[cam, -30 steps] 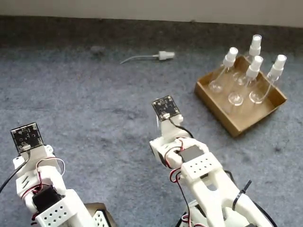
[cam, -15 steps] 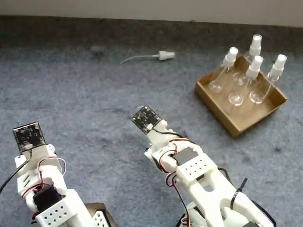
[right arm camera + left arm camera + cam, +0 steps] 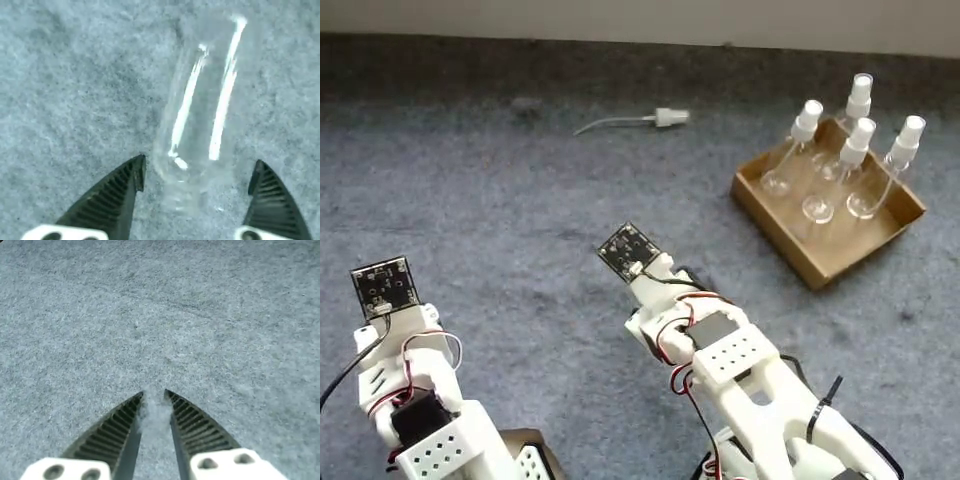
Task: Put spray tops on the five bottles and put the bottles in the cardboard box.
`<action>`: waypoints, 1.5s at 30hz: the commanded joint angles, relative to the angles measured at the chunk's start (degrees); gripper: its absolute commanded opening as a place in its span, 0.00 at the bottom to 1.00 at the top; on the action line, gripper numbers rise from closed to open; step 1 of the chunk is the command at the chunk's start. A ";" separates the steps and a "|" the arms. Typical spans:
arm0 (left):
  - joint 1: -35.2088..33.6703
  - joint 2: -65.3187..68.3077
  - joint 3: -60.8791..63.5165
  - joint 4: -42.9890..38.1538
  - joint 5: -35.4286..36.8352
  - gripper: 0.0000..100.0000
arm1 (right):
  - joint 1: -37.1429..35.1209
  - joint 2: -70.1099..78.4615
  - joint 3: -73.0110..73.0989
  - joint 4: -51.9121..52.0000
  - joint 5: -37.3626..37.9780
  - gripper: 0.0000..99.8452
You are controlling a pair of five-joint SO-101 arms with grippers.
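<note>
The right hand [image 3: 199,162] stood wide open over the fifth bottle [image 3: 205,100], a clear one lying on its side on the grey worktop [image 3: 500,220], up the middle of the right wrist frame. The left hand [image 3: 155,394] was narrowed to a slit and held nothing. With four capped bottles [image 3: 855,145] in the cardboard box [image 3: 775,225] at the high view's upper right and the loose spray top [image 3: 665,117] at upper centre, the right hand should probably settle lower and close gently across the bottle's middle, since its smooth round wall could roll away.
</note>
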 commanded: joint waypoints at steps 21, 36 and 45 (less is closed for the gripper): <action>1.10 0.04 1.10 0.09 -0.35 0.01 | 5.23 -30.02 -0.66 10.77 -13.89 0.31; 1.19 -0.22 1.10 1.41 -0.44 0.01 | 20.18 -51.74 6.81 18.07 -14.33 0.31; 1.19 -0.22 1.10 1.32 -0.35 0.01 | 20.44 -67.91 25.01 13.49 -14.33 0.31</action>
